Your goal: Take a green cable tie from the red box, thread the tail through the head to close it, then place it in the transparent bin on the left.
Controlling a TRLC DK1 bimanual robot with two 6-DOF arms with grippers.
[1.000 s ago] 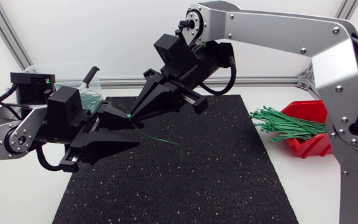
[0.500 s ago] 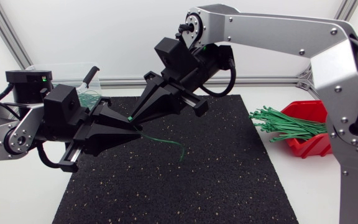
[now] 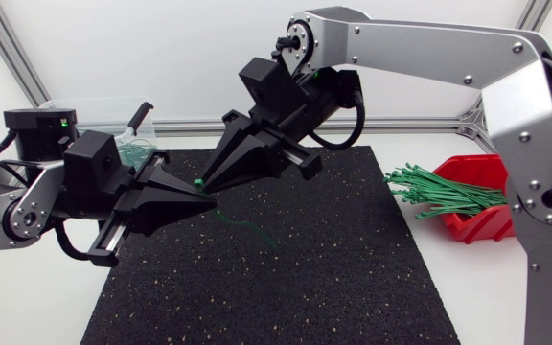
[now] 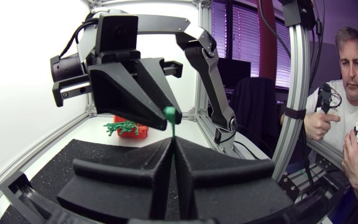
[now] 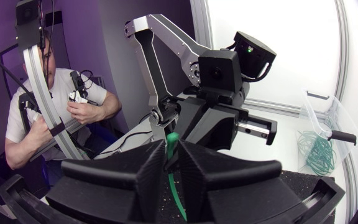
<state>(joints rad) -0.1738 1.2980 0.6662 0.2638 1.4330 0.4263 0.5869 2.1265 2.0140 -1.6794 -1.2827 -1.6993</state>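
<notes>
Head view showed the green cable tie [image 3: 241, 223] held over the mat's [image 3: 353, 259] left half; left wrist view, left gripper [image 4: 171, 142] clamped on it; right wrist view, right gripper [image 5: 171, 152] opening around it; closing unconfirmed, transparent bin [image 3: 103, 107] pending.

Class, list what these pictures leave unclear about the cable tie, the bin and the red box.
1. Cable tie: whether the tail has entered the head; head view, the left gripper and right gripper cover that spot.
2. Bin: how many ties it holds; head view, the left arm hides most; right wrist view, a tangle.
3. Red box: its inside; head view, the tie bundle covers it; left wrist view, too small.
</notes>
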